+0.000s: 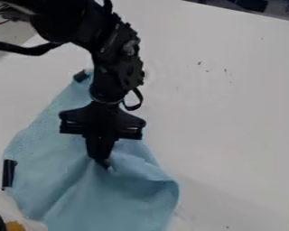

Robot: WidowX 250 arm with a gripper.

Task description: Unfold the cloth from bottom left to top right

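Slanted downward view from above

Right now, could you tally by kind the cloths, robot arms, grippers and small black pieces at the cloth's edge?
Cloths: 1, blue
Robot arms: 1, black
Grippers: 1, black
Small black pieces at the cloth's edge: 2, one toward the top, one at the left
Total: 5

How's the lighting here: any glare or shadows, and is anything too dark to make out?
Camera view: light looks soft, with no harsh glare on the white table; a faint, soft-edged shadow to the right of the blue cloth; gentle shading along the cloth's creases; the black gripper so dark that much of its surface detail is lost.
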